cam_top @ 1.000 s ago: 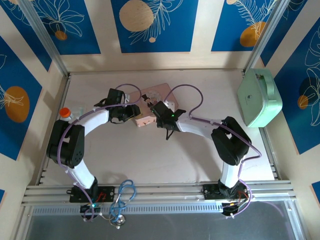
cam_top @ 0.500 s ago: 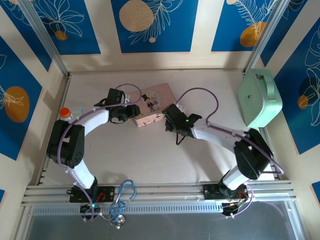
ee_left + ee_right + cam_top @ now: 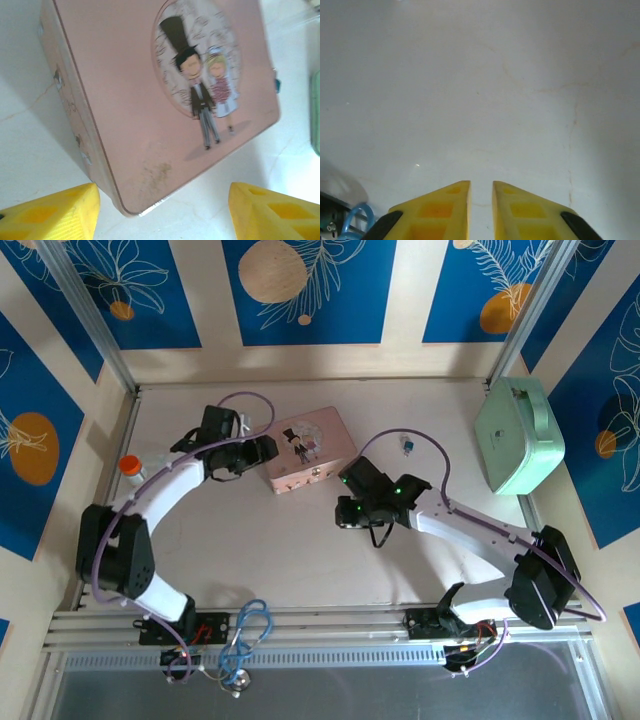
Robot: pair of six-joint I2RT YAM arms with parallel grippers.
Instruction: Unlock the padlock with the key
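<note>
We are spreading the empty left gripper (image 3: 162, 200) as it rises clear of the pink tin (image 3: 150, 100); the right gripper (image 3: 481, 186) is hovering nearly closed, empty, apart from the padlock (image 3: 407, 445).

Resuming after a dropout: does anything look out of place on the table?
The padlock lies loose on the table right of the pink tin, untouched. The right gripper, nearly closed on nothing, points at bare table.

No legible text, faint script on pink tin (image 3: 125, 130) around cartoon couple (image 3: 206, 95), unreadable
</note>
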